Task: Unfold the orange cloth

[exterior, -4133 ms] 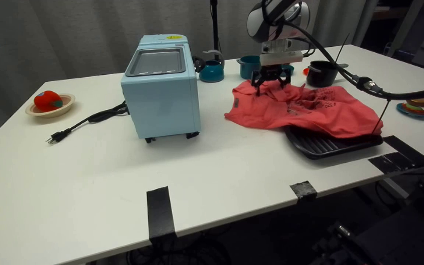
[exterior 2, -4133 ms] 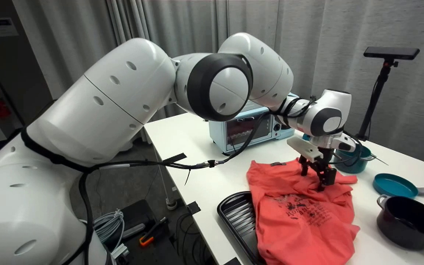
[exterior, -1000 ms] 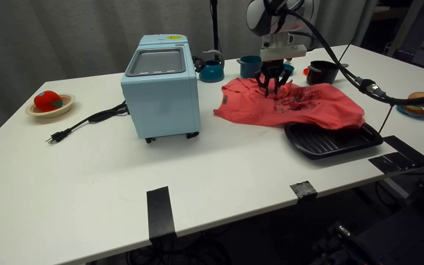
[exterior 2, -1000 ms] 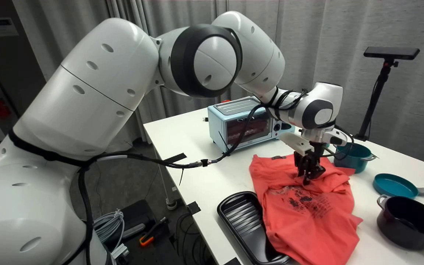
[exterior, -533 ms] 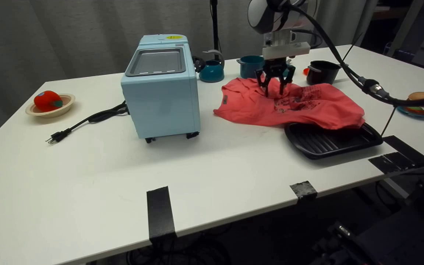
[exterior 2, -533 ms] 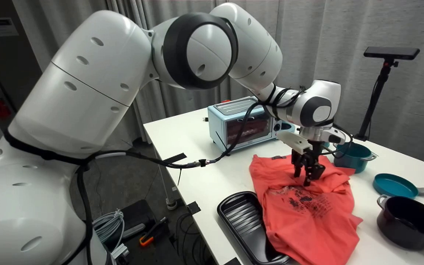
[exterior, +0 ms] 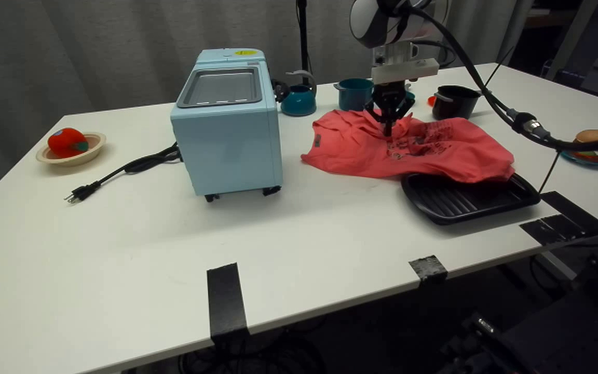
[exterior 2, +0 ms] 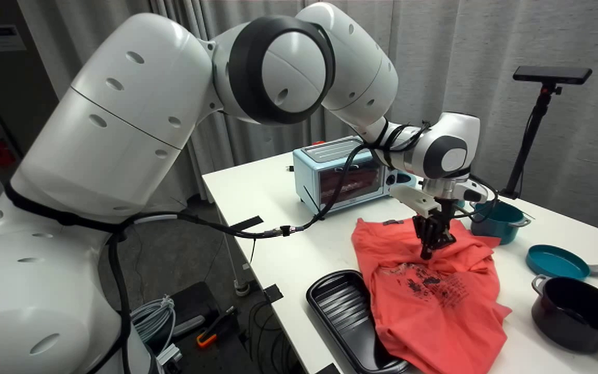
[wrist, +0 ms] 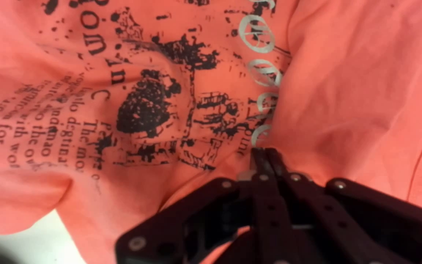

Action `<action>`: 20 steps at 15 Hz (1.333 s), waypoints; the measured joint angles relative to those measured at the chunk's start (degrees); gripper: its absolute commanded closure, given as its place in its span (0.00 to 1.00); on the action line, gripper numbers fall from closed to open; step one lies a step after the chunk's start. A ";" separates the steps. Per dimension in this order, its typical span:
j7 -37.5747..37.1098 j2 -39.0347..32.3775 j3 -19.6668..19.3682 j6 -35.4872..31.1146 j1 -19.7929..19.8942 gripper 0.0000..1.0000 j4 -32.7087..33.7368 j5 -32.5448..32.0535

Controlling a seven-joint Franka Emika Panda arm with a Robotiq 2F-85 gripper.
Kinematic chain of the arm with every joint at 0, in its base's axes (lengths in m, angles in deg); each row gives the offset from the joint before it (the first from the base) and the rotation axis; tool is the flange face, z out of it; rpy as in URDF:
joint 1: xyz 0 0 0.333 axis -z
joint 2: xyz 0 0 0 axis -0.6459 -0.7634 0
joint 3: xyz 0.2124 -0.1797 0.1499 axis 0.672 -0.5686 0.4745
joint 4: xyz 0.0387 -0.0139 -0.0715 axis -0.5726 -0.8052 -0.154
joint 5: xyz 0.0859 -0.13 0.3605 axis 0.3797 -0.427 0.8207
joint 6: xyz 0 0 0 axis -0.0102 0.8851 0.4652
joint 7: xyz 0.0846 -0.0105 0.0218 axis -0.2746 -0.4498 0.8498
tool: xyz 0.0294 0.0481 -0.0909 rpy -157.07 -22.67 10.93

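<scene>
The orange cloth (exterior: 351,145), a printed shirt, lies spread but creased on the table in both exterior views. Its lower part reaches over the black grill pan. A loose flap (wrist: 346,91) is folded across part of the dark print in the wrist view, and bunched folds (exterior 2: 478,252) run along the cloth's side near the teal pot. My gripper (wrist: 267,151) points down at the cloth, its tips at the edge of that flap. Both fingers are together. Whether the tips touch the cloth, or have any of it between them, I cannot tell.
The grill pan (exterior 2: 338,311) sits partly under the cloth by the table edge. A light blue toaster oven (exterior: 229,145) stands beyond the collar. The teal pot (exterior 2: 504,218), a teal frying pan (exterior 2: 556,261) and a black pot (exterior 2: 563,332) line the far side.
Since about four seconds ago the cloth has slid toward the oven, baring more of the grill pan. Half a second ago the fingers stood apart; now they have come together.
</scene>
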 measured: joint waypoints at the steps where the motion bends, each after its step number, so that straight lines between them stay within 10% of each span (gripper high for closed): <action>1: 0.00 0.00 -0.01 0.00 0.00 1.00 0.00 0.00; 9: -5.29 5.38 -3.10 -12.75 -1.27 1.00 -3.37 -3.18; 16: -21.60 14.25 -13.25 -27.23 -5.49 1.00 -11.65 -11.09; 17: -25.19 14.60 -15.33 -28.22 -6.47 0.73 -12.39 -13.12; 20: -35.03 14.75 -20.16 -28.64 -8.80 0.56 -13.68 -18.66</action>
